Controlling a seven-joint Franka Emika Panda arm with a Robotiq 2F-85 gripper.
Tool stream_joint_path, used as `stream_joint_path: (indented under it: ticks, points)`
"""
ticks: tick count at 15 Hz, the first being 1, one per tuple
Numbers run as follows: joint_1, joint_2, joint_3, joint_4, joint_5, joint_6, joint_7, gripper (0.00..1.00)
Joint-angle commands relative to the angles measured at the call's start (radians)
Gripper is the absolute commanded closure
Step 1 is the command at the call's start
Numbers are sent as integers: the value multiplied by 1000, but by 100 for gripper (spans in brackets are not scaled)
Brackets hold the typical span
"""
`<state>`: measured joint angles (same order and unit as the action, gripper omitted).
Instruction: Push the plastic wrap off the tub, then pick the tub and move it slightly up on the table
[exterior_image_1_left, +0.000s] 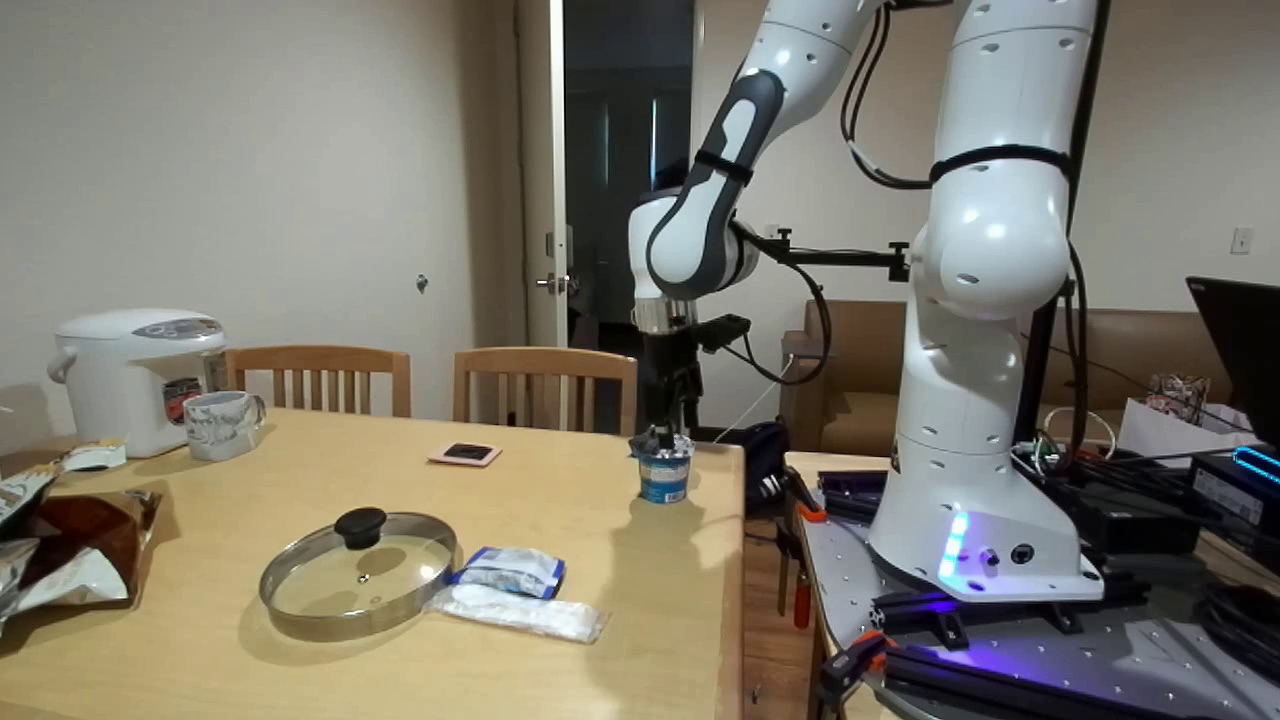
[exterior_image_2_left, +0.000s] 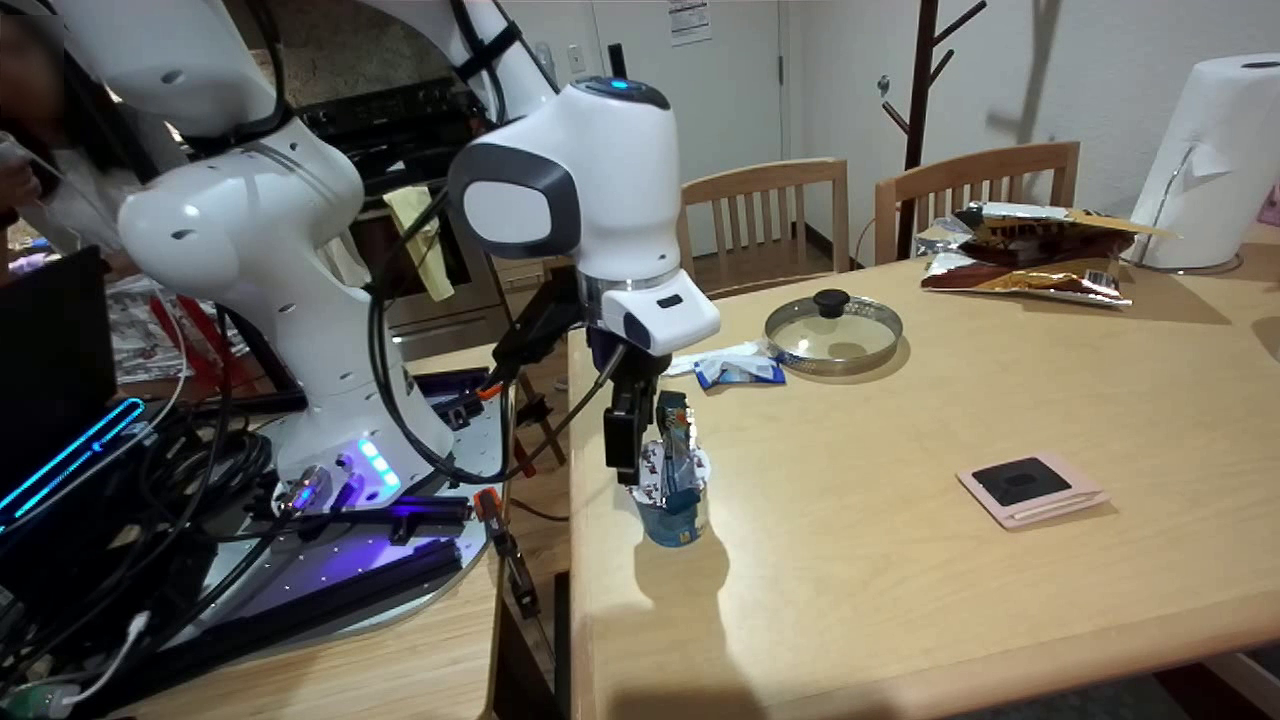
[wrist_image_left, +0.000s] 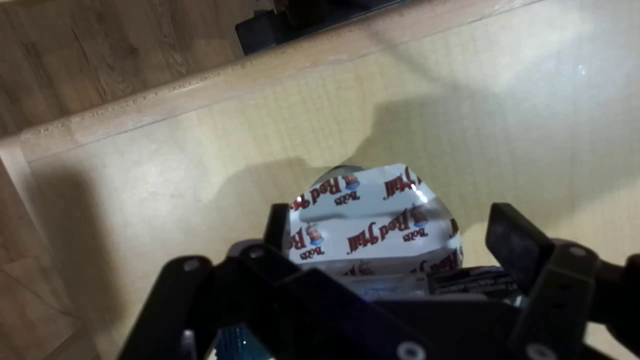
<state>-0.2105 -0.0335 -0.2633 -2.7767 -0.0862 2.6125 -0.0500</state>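
Claw (wrist_image_left: 390, 227), qty 1: fingers (wrist_image_left: 520, 245) spread wide, pointing down; nothing seen gripped. In wrist view they stand either side of the printed top (wrist_image_left: 372, 217) of the tub (exterior_image_1_left: 664, 482); prob. so set to nudge first, w/ width to straddle later.

Plastic wrap (exterior_image_2_left: 682, 465), qty 1, crumpled: lies across printed top, off-centre, partly over its side. Looks loose, so a light push shd do. Touching a finger or not: can't tell.

Same tub, blue, qty 1: upright on table (exterior_image_2_left: 900, 560), below claw, nr the edge facing the arm base (exterior_image_1_left: 985, 540); prob. so placed for easy reach. Wrap wd foul a grasp, hence push b4 pick; neither step done yet.

Clamp (exterior_image_2_left: 510, 550), orange/black, nr arm base: prob. guards against shifting.

Blue-white packet (exterior_image_1_left: 512, 570) and clear packet (exterior_image_1_left: 520, 612): touching, it seems; just beside pot lid (exterior_image_2_left: 833, 335), which lies knob up, so sits steady. All well apart from tub, prob. to stay out of the push path.

Pink wallet-like item (exterior_image_2_left: 1035, 490): flat, by itself.

Far end: mug (exterior_image_1_left: 222, 425) by water boiler (exterior_image_1_left: 140, 385), prob. for filling; snack bags (exterior_image_2_left: 1030, 258) nr paper roll (exterior_image_2_left: 1205, 160), which stands on end.
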Motion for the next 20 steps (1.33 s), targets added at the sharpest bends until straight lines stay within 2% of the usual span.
stream_joint_path:
  ticks: [1, 5, 9, 14, 20]
  points:
    - [-17, -4, 6, 2, -6, 38, 12, 0]
    - [-34, 28, -12, 4, 41, 28, -16, 0]
    - [-44, 82, -25, 0, 176, 24, -91, 0]
    - [-51, 133, 0, -1, 315, 32, -145, 0]
    - [-58, 152, 24, -1, 396, 34, -198, 0]
